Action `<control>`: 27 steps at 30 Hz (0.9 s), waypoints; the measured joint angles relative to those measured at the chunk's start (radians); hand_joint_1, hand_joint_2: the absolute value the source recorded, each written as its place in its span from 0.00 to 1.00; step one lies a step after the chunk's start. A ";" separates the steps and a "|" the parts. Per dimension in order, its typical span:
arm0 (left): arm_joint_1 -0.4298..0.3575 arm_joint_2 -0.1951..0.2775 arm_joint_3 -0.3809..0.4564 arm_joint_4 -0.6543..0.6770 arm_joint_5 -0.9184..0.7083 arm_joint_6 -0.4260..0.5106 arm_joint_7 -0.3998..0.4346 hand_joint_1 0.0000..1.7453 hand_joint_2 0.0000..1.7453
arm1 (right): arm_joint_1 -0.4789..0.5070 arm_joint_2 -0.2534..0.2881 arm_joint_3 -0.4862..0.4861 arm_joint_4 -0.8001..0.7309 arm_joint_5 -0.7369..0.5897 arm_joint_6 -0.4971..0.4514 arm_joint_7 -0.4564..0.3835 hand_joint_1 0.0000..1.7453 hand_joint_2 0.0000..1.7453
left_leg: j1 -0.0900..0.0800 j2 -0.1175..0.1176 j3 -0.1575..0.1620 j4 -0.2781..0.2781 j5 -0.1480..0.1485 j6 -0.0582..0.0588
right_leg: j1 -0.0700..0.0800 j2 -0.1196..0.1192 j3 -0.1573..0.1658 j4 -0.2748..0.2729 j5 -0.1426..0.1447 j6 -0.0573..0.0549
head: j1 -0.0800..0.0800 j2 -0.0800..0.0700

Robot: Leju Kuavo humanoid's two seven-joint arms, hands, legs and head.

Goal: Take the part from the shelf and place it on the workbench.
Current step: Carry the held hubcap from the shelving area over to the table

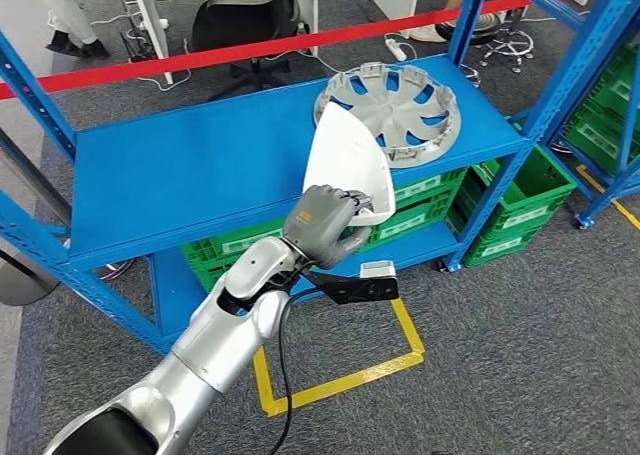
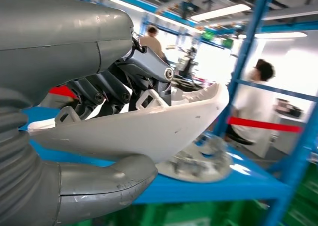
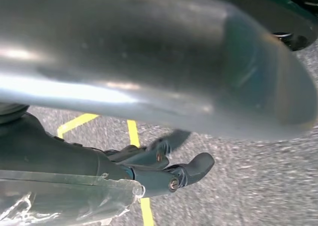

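- The white, curved, wedge-shaped plastic part is gripped at its lower edge by the left hand, and it is raised clear of the blue metal shelf board, tilted up on end over the board's front edge.
- In the left wrist view, the part is seen clamped between the dark fingers on its hollow side and the thick grey thumb under its outer side; such a grip from both faces is judged to keep the thin shell from slipping.
- A silver multi-spoke hubcap lies flat on the same shelf board, just behind the lifted part; it is not touched by the hand.
- Green plastic crates are stored on the lower level, below the board.
- The right hand hangs over grey carpet crossed by yellow floor tape; nothing is held in it, and its fingers appear loosely extended and somewhat apart.
- The pick from the shelf is judged done; the carry to the workbench, and the placing, are not yet done.
- No workbench is seen ahead, so a turn away from the shelf is probably called for.
- The blue upright post stands near, and it could be struck by the part's broad edge in a turn.
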 joint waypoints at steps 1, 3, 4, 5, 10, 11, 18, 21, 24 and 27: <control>0.000 0.002 0.000 0.003 0.010 0.000 -0.010 1.00 1.00 | 0.001 0.000 0.000 0.000 0.001 0.000 0.000 0.00 0.00 | 0.000 0.012 0.001 0.000 -0.001 -0.001 | 0.000 -0.006 0.028 -0.049 0.027 0.000 | 0.000 0.000; -0.002 0.006 0.000 0.008 0.027 0.002 -0.026 1.00 1.00 | -0.001 -0.001 0.000 0.000 0.003 0.001 0.001 0.00 0.00 | -0.004 0.033 0.004 0.004 -0.006 -0.007 | 0.005 -0.047 0.110 -0.191 0.084 -0.005 | 0.001 0.000; -0.003 0.008 0.001 0.011 0.033 0.003 -0.032 1.00 1.00 | -0.002 -0.002 0.000 0.000 0.005 0.001 0.001 0.00 0.00 | -0.008 0.041 0.005 0.006 -0.009 -0.011 | 0.007 -0.065 0.138 -0.242 0.101 -0.010 | 0.000 0.000; -0.003 0.010 0.001 0.013 0.040 0.003 -0.036 1.00 1.00 | -0.004 -0.002 0.000 0.000 0.006 0.001 0.002 0.00 0.00 | -0.011 0.050 0.005 0.008 -0.011 -0.014 | 0.010 -0.075 0.151 -0.269 0.107 -0.016 | 0.000 0.000; -0.005 0.002 0.000 0.018 0.057 -0.004 -0.014 1.00 1.00 | -0.006 -0.002 0.000 0.000 0.006 0.001 0.004 0.00 0.00 | -0.005 0.029 -0.008 0.047 -0.046 -0.039 | 0.004 -0.021 0.144 -0.279 0.117 -0.042 | -0.003 0.000; -0.005 0.001 0.000 0.018 0.057 -0.005 -0.010 1.00 1.00 | -0.008 -0.002 0.000 0.000 0.005 0.001 0.004 0.00 0.00 | -0.001 -0.001 -0.028 0.093 -0.075 -0.045 | 0.000 -0.009 0.143 -0.280 0.119 -0.045 | -0.004 0.000; -0.002 0.000 -0.001 0.024 0.059 -0.023 -0.001 1.00 1.00 | -0.010 -0.003 0.000 0.000 0.004 0.001 0.004 0.00 0.00 | 0.019 -0.065 -0.062 0.159 -0.055 -0.057 | -0.014 0.092 0.138 -0.279 0.126 -0.035 | -0.007 0.000; -0.005 -0.004 -0.002 0.024 0.058 -0.022 0.004 1.00 1.00 | -0.012 -0.004 0.000 0.000 0.004 0.000 0.004 0.00 0.00 | 0.031 -0.133 0.001 0.028 -0.019 -0.060 | -0.020 0.130 0.124 -0.278 0.133 -0.012 | -0.008 0.000; -0.004 -0.009 -0.004 0.025 0.055 -0.022 0.006 1.00 1.00 | -0.002 -0.004 0.000 0.000 0.004 0.000 0.004 0.00 0.00 | 0.028 -0.110 0.000 0.020 -0.017 -0.041 | -0.025 0.138 0.111 -0.288 0.142 0.008 | -0.008 0.000; -0.007 -0.013 -0.008 0.026 0.048 -0.021 0.006 1.00 1.00 | -0.002 -0.004 0.000 0.000 0.003 0.000 0.004 0.00 0.00 | 0.022 -0.069 0.001 0.016 -0.014 -0.022 | -0.013 0.039 0.055 -0.175 0.079 0.009 | 0.002 0.000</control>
